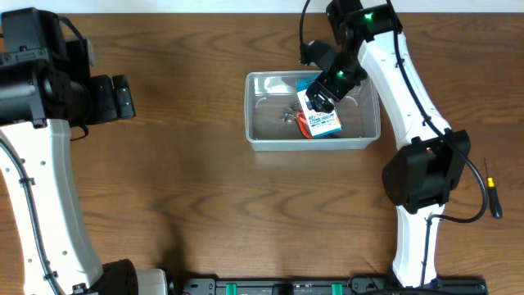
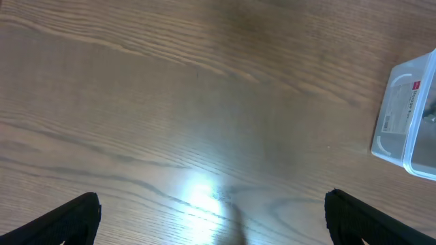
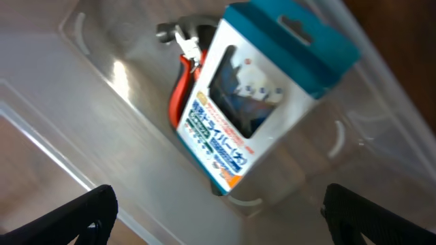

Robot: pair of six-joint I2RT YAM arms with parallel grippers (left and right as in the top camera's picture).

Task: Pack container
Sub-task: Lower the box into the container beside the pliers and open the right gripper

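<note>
Hovering my released right end effector [image 3: 218, 201] over the container [image 1: 249, 115], I feared clipping its 1 o'clock rim on retreat.

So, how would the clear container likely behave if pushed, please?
The container looks thin-walled and holds only a small box, an orange-handled tool and a hammer, so probably light. On the smooth wooden table it would likely slide rather than tip, being low and wide.

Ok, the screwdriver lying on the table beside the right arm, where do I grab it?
Mid-handle, from straight above with the right gripper. The screwdriver lies flat and slim on the table, so close across its narrow width.
</note>
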